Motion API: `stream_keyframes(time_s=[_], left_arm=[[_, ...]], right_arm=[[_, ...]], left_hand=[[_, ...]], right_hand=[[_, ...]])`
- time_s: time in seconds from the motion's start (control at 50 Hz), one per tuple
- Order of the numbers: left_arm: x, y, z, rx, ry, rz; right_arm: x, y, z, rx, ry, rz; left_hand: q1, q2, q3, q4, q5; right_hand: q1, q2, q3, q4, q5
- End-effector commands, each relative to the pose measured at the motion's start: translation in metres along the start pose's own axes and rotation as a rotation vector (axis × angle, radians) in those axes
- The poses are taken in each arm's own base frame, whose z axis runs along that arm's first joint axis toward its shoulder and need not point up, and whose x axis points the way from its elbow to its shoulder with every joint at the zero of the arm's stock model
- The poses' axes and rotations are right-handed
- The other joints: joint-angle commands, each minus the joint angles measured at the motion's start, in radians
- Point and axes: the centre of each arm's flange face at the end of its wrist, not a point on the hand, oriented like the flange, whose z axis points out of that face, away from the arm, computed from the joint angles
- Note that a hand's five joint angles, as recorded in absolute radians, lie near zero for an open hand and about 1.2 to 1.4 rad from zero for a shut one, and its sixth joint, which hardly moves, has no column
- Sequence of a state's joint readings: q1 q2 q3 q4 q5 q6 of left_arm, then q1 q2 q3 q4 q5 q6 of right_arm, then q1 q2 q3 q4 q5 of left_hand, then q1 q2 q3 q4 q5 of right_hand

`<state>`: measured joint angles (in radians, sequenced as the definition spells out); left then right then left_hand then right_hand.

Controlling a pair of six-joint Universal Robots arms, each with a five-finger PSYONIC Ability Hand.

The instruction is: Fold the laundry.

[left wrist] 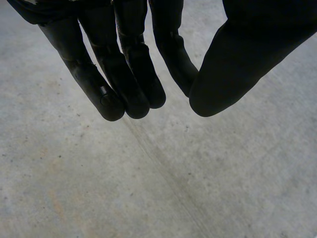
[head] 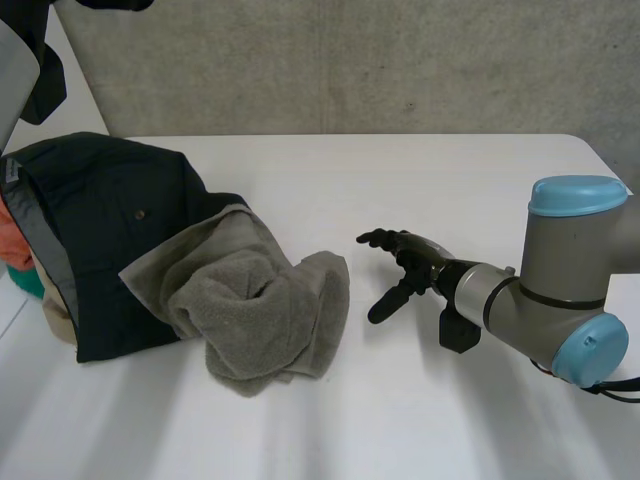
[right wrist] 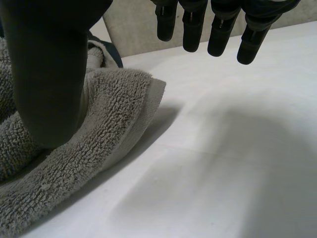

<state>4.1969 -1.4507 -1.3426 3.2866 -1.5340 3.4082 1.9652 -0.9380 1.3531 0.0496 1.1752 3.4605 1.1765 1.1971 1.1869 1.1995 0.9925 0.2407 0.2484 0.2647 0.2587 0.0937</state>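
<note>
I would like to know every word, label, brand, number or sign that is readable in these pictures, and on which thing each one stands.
No text can be read in any view.
Dark garment: a small pale patch at its edge, perhaps a label, too small to read.
Grey towel: no writing to be seen.
White table: no writing or marks to be seen.

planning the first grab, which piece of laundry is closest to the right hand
The crumpled grey towel, just beside the right hand; the dark navy garment lies beyond it, farther away.
</note>
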Motion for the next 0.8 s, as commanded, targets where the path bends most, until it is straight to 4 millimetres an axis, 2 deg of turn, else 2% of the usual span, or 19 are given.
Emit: stream_keyframes(time_s=[0.02, 0.04, 0.06, 0.12, 0.14, 0.2, 0.22, 0.28, 0.3, 0.36, 0.44, 0.5, 0.52, 0.56, 0.58, 0.62, 0.72, 0.74, 0.8], left_arm=[[0.003, 0.009, -0.007, -0.084, 0.066, 0.026], [0.004, 0.012, -0.008, -0.103, 0.078, 0.035], [0.006, 0.016, -0.013, -0.143, 0.108, 0.056], [0.01, 0.031, -0.022, -0.245, 0.166, 0.107], [0.013, 0.048, -0.028, -0.336, 0.209, 0.143], [0.016, 0.077, -0.036, -0.471, 0.277, 0.196], [0.017, 0.098, -0.041, -0.56, 0.318, 0.222], [0.018, 0.129, -0.048, -0.675, 0.371, 0.256], [0.018, 0.15, -0.05, -0.728, 0.401, 0.268], [0.024, 0.184, -0.055, -0.787, 0.467, 0.281], [0.033, 0.22, -0.058, -0.831, 0.526, 0.287], [0.039, 0.238, -0.059, -0.847, 0.547, 0.296], [0.043, 0.247, -0.059, -0.844, 0.557, 0.306], [0.048, 0.253, -0.055, -0.831, 0.561, 0.32], [0.053, 0.256, -0.052, -0.814, 0.564, 0.337], [0.058, 0.256, -0.045, -0.793, 0.552, 0.355], [0.067, 0.226, -0.018, -0.676, 0.443, 0.333], [0.074, 0.207, -0.009, -0.606, 0.415, 0.288], [0.085, 0.177, 0.003, -0.494, 0.376, 0.204]], right_arm=[[0.0, -0.008, -0.003, 0.025, 0.02, -0.002], [0.001, -0.009, -0.003, 0.028, 0.024, -0.005], [0.0, -0.013, -0.005, 0.035, 0.029, -0.01], [0.0, -0.016, -0.008, 0.041, 0.037, -0.025], [-0.001, -0.018, -0.01, 0.043, 0.04, -0.042], [-0.001, -0.024, -0.014, 0.049, 0.046, -0.078], [-0.002, -0.027, -0.015, 0.051, 0.05, -0.11], [-0.002, -0.03, -0.018, 0.041, 0.058, -0.162], [-0.001, -0.03, -0.02, 0.027, 0.066, -0.193], [-0.001, -0.027, -0.024, -0.012, 0.076, -0.243], [0.001, -0.019, -0.027, -0.058, 0.084, -0.274], [0.002, -0.015, -0.028, -0.074, 0.089, -0.279], [0.004, -0.012, -0.029, -0.082, 0.092, -0.28], [0.006, -0.012, -0.03, -0.082, 0.096, -0.28], [0.007, -0.012, -0.03, -0.081, 0.099, -0.279], [0.009, -0.015, -0.031, -0.068, 0.105, -0.279], [0.014, -0.03, -0.037, -0.02, 0.125, -0.281], [0.016, -0.036, -0.039, -0.004, 0.135, -0.281], [0.02, -0.045, -0.042, 0.023, 0.155, -0.282]], left_hand=[[0.08, 0.059, 0.069, 0.057, 0.089], [0.004, -0.017, -0.007, -0.019, 0.013], [-0.23, -0.25, -0.24, -0.253, -0.22], [-0.604, -0.624, -0.614, -0.627, -0.594], [-0.747, -0.768, -0.758, -0.77, -0.738], [-0.924, -0.945, -0.935, -0.947, -0.915], [-0.968, -0.989, -0.979, -0.991, -0.959], [-0.972, -0.992, -0.982, -0.995, -0.962], [-0.972, -0.992, -0.982, -0.995, -0.962], [-0.963, -0.984, -0.973, -0.986, -0.954], [-0.893, -0.914, -0.903, -0.916, -0.884], [-0.84, -0.861, -0.85, -0.863, -0.83], [-0.75, -0.77, -0.76, -0.773, -0.74], [-0.591, -0.612, -0.601, -0.614, -0.582], [-0.256, -0.277, -0.266, -0.279, -0.246], [0.218, 0.197, 0.207, 0.195, 0.227], [0.22, 0.199, 0.209, 0.197, 0.229], [0.22, 0.199, 0.209, 0.197, 0.229], [0.22, 0.199, 0.209, 0.197, 0.229]], right_hand=[[0.078, 0.07, 0.054, 0.06, 0.05], [0.075, 0.067, 0.051, 0.057, 0.047], [0.072, 0.064, 0.048, 0.054, 0.044], [0.066, 0.058, 0.042, 0.048, 0.038], [0.063, 0.055, 0.039, 0.045, 0.036], [0.051, 0.044, 0.027, 0.033, 0.024], [0.046, 0.038, 0.021, 0.027, 0.018], [0.034, 0.026, 0.01, 0.016, 0.006], [0.019, 0.011, -0.005, 0.001, -0.008], [0.019, 0.011, -0.005, 0.001, -0.009], [0.019, 0.011, -0.005, 0.001, -0.009], [0.019, 0.011, -0.005, 0.001, -0.009], [0.019, 0.011, -0.005, 0.001, -0.009], [0.019, 0.011, -0.005, 0.001, -0.009], [0.019, 0.011, -0.005, 0.001, -0.009], [0.019, 0.011, -0.005, 0.001, -0.009], [0.019, 0.011, -0.005, 0.001, -0.009], [0.019, 0.011, -0.005, 0.001, -0.009], [0.019, 0.011, -0.005, 0.001, -0.009]])
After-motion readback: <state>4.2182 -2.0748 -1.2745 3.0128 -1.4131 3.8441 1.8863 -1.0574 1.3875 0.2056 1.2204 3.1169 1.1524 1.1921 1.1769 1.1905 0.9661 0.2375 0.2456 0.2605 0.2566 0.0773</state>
